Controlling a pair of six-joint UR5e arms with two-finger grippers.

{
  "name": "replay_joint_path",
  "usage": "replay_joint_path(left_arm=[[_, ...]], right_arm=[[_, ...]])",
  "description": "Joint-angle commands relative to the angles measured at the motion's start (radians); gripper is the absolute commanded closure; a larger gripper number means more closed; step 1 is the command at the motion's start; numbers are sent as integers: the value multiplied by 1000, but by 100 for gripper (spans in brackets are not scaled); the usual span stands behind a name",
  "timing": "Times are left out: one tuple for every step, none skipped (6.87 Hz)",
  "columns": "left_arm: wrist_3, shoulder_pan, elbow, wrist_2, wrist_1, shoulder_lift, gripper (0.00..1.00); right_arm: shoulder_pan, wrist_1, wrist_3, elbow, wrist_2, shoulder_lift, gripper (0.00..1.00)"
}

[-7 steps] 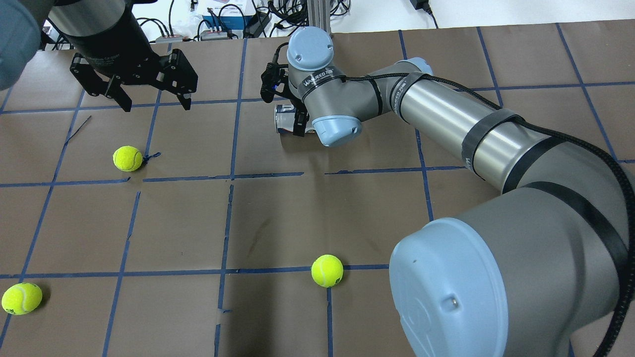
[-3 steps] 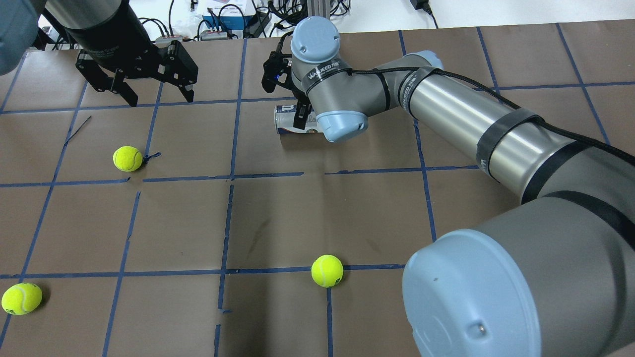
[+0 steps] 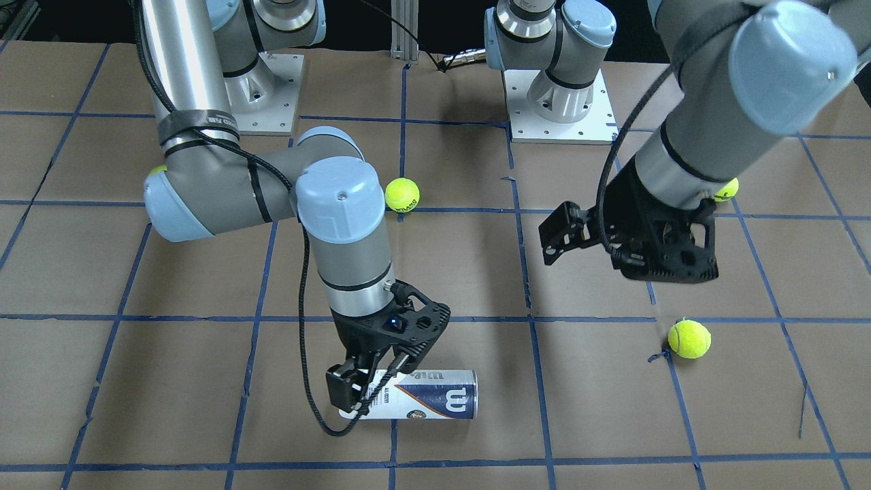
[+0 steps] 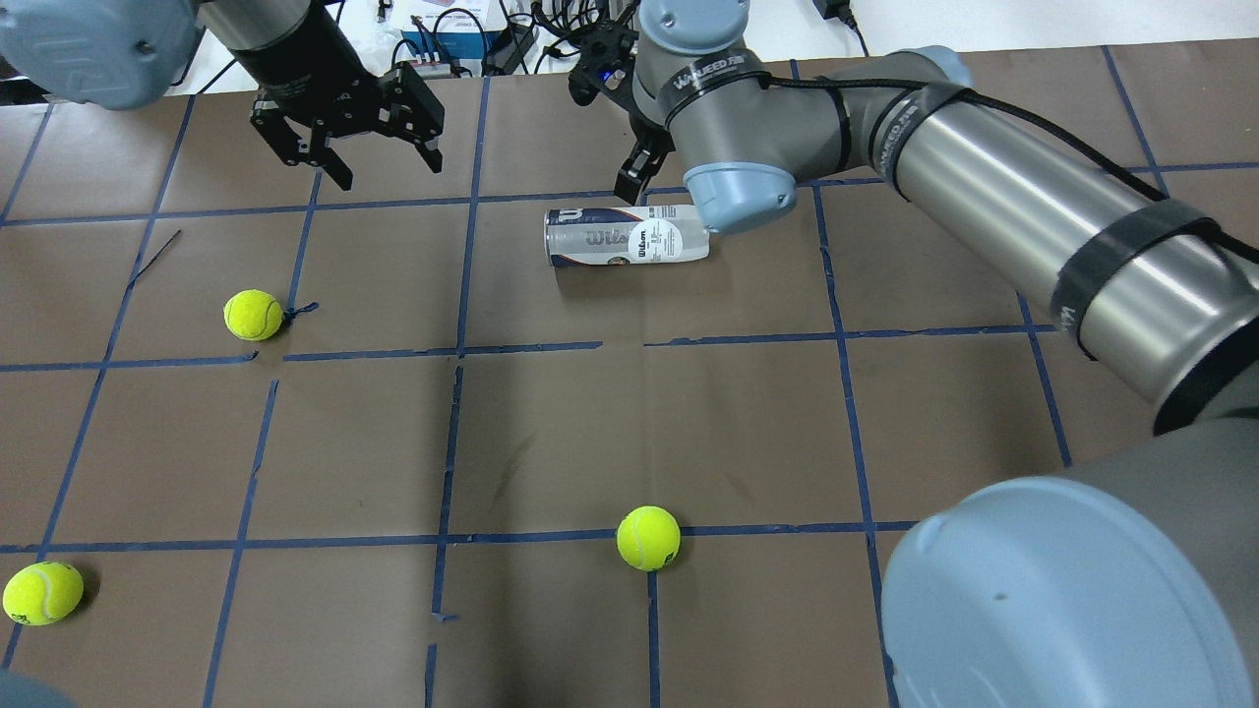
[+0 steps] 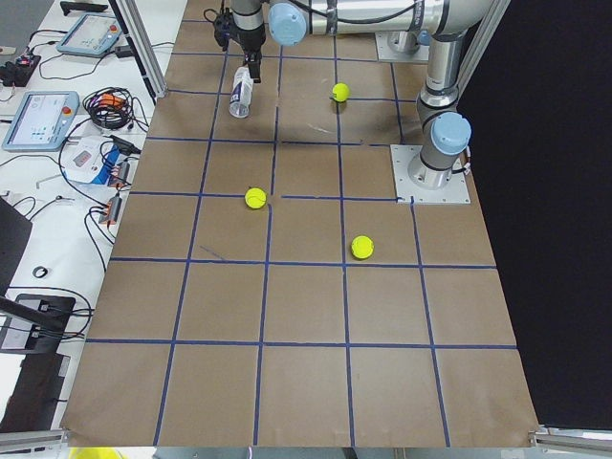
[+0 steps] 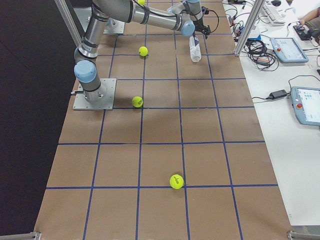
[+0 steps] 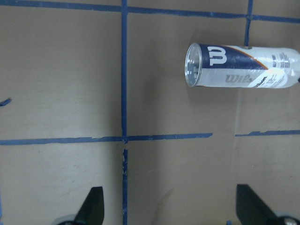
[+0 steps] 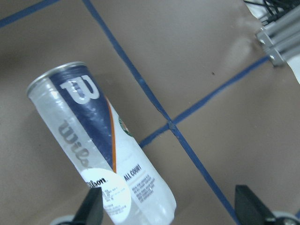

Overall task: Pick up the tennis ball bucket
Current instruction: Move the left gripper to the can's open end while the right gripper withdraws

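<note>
The tennis ball bucket (image 4: pixel 627 236) is a clear can with a white and navy Wilson label. It lies on its side on the brown table, also seen in the front view (image 3: pixel 423 403). Its metal-rimmed mouth faces my left gripper (image 4: pixel 389 172), which hangs open and empty well off to the side; the left wrist view shows the bucket (image 7: pixel 241 72) far ahead of the spread fingers. My right gripper (image 3: pixel 364 395) is open above the bucket's closed end. In the right wrist view the bucket (image 8: pixel 101 154) lies between and ahead of the spread fingers, ungripped.
Five yellow-green tennis balls lie loose on the table: one (image 4: pixel 253 315) near the left gripper, one (image 4: pixel 648 537) in the near middle, one (image 4: pixel 42 592) at the near left, two on the right. Cables and boxes (image 4: pixel 452 39) lie beyond the table's far edge.
My right wrist has risen and moved toward the far edge, uncovering the bucket, which stays lying on the table. My left gripper has moved right and farther away, still open.
</note>
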Motion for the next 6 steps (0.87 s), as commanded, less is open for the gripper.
replay_joint_path(left_arm=[[11,1,130,-113,85,-220,0],[16,1,151,-204,132,-302,0],[17,1,146,-248,192,-365,0],[17,1,143,-305,232,-414,0],[17,-1,139,-356,234,-442,0],[16,-1,128,-449,234,-468,0]], right_arm=[[-96,201,294,16,-7,-133,0],[-115,315,380,21,-13,-190,0],[-148,362,405,22,-12,-199,0],[-179,403,418,28,-12,-205,0],[-205,443,421,57,-10,-234,0],[-213,460,427,109,-15,-274,0]])
